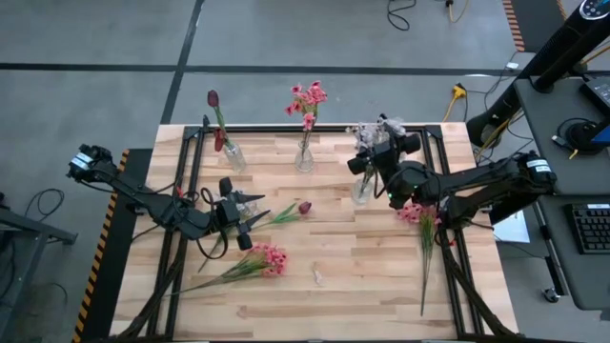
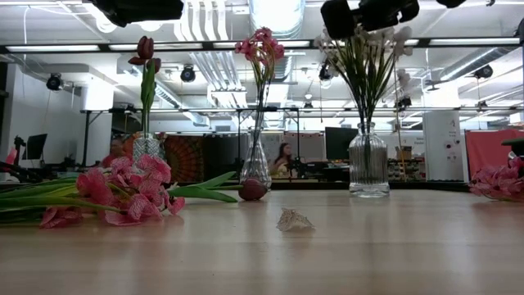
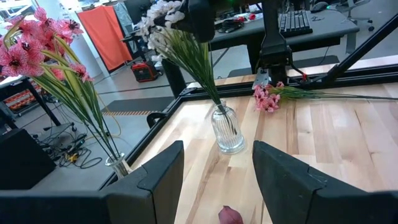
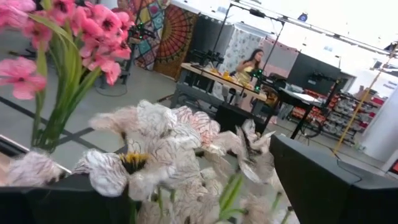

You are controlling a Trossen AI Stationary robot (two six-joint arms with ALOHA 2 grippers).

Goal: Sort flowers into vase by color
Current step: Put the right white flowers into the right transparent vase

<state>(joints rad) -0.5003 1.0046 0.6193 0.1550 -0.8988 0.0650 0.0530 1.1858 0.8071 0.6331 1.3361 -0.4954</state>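
Three glass vases stand near the far edge. The left vase (image 1: 233,158) holds dark red tulips, the middle vase (image 1: 304,160) pink blooms, and the right vase (image 1: 362,191) a white spray (image 2: 368,57). A loose red tulip (image 1: 304,207) lies flat mid-table, its bud (image 3: 230,215) just ahead of my partly open left gripper (image 1: 255,217). One loose pink flower (image 1: 267,259) lies toward the near edge and another (image 1: 417,211) toward the right. My right gripper (image 1: 374,145) is open at the white spray, with blossoms (image 4: 161,155) between its fingers. My right gripper (image 4: 186,168) comes from the side with one open finger on each side of the white spray's blossom heads (image 4: 134,162). I cannot tell whether the fingers touch them. The spray's stems stand upright in the right vase (image 2: 368,164).
A small pale scrap (image 1: 317,276) lies on the wood near the middle. A black metal frame (image 1: 191,171) runs along the table's sides and far edge. Bare wood lies between the loose tulip and the right pink flower's stem (image 1: 424,276).
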